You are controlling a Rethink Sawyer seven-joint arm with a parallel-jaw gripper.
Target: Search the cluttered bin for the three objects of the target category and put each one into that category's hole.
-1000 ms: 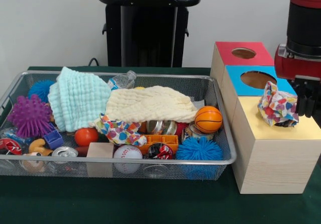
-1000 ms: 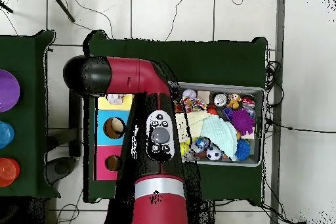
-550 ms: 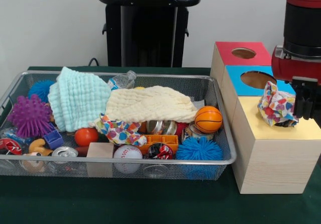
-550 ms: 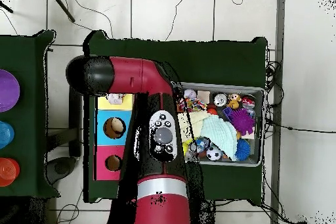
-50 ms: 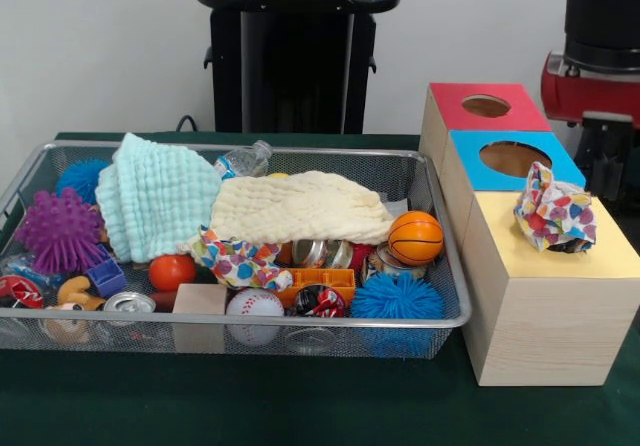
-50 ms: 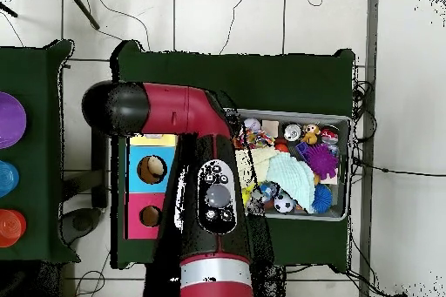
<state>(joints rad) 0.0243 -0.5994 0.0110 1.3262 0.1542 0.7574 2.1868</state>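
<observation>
Here, from near to far in the front view:

Bin (image 5: 440,318): a wire mesh tray on a green table, packed with clutter.
Front row: a baseball (image 5: 254,306), a wooden block (image 5: 199,299), a blue spiky ball (image 5: 397,297), crushed cans.
Middle: a second patterned cloth (image 5: 236,260) lies half under a cream cloth (image 5: 298,207); a mint cloth (image 5: 158,196) sits to its left, a small basketball (image 5: 415,237) to its right.
Boxes: three wooden boxes stand just beside the bin, topped yellow, blue and red from near to far.
Patterned cloth (image 5: 553,213): bunched on the yellow box (image 5: 530,256), over where its hole would be; it stands proud of the top, not pushed through.
Gripper (image 5: 603,156): at the right edge, above and behind the patterned cloth, apart from it. I cannot tell whether it is spread or pressed together.
Step in hand, as a judgement: the cloth seems released on the hole but not sunk.
Doing it well: press straight down on the middle of the bundle so it folds into the hole, not off the edge.
Next: likely the cloths in the bin; pinch a raised fold and lift slowly so nothing drags out.
</observation>
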